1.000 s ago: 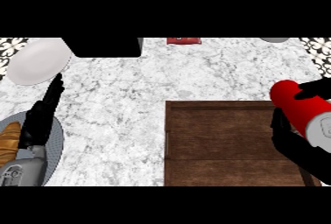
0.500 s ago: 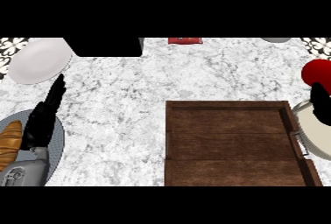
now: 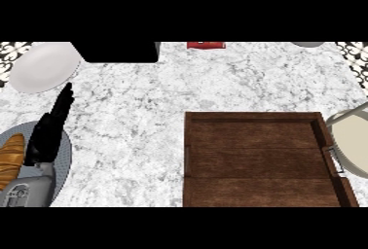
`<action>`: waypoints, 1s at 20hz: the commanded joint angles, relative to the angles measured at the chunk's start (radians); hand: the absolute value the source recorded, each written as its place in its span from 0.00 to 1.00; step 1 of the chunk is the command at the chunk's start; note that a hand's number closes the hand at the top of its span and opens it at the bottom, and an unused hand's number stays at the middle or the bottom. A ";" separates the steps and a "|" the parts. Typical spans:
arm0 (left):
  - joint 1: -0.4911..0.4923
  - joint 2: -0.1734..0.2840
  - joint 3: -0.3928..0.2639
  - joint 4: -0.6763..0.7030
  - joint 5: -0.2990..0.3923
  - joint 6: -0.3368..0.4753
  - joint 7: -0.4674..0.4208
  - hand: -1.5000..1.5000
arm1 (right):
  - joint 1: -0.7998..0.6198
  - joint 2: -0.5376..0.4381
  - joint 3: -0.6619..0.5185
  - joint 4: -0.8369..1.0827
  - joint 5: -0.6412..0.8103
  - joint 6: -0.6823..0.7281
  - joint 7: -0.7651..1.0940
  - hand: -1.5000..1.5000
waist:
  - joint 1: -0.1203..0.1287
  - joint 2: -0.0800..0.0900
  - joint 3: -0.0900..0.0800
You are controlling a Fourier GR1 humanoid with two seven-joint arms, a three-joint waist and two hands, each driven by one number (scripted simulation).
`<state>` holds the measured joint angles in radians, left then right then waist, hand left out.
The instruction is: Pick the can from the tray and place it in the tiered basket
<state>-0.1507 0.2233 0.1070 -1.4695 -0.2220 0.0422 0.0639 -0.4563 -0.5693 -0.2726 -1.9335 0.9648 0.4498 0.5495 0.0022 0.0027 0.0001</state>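
The brown wooden tray [image 3: 259, 160] lies on the marble counter at the lower right, with nothing on it. At the right edge shows part of the tiered basket [image 3: 352, 143], a cream dish with a grey wire rim. No can shows anywhere in the head view. My left hand [image 3: 49, 131] rests at the left with straight fingers pointing up, over a grey plate. My right hand is out of the picture.
A bread loaf [image 3: 10, 160] lies on the grey plate [image 3: 63, 160] at the lower left. A white plate [image 3: 45, 67] sits at the upper left, beside a black box [image 3: 119, 51]. A red thing [image 3: 206, 44] and a grey thing [image 3: 309, 44] touch the far edge.
My right hand with the red can moved off to the right and out of the picture. The tiered basket's dish now shows uncovered. My left hand stayed still.
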 commanded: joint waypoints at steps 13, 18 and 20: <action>0.015 0.010 0.013 -0.048 0.005 -0.025 0.019 0.50 | 0.067 -0.084 -0.132 0.362 -0.114 -0.104 -0.349 1.00 | 0.008 -0.003 0.000; -0.027 -0.025 0.002 0.011 -0.010 0.006 0.005 0.50 | 0.093 -0.027 -0.189 0.441 -0.203 -0.058 -0.327 1.00 | -0.002 0.000 0.001; -0.017 0.007 0.025 0.006 0.003 -0.015 0.011 0.50 | 0.113 0.002 -0.252 0.454 -0.245 -0.057 -0.289 0.00 | -0.007 -0.003 0.001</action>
<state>-0.1551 0.2236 0.1245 -1.4651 -0.2172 0.0253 0.0580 -0.3778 -0.6264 -0.4957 -1.5564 0.7716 0.3534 0.2255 -0.0024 -0.0162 -0.0171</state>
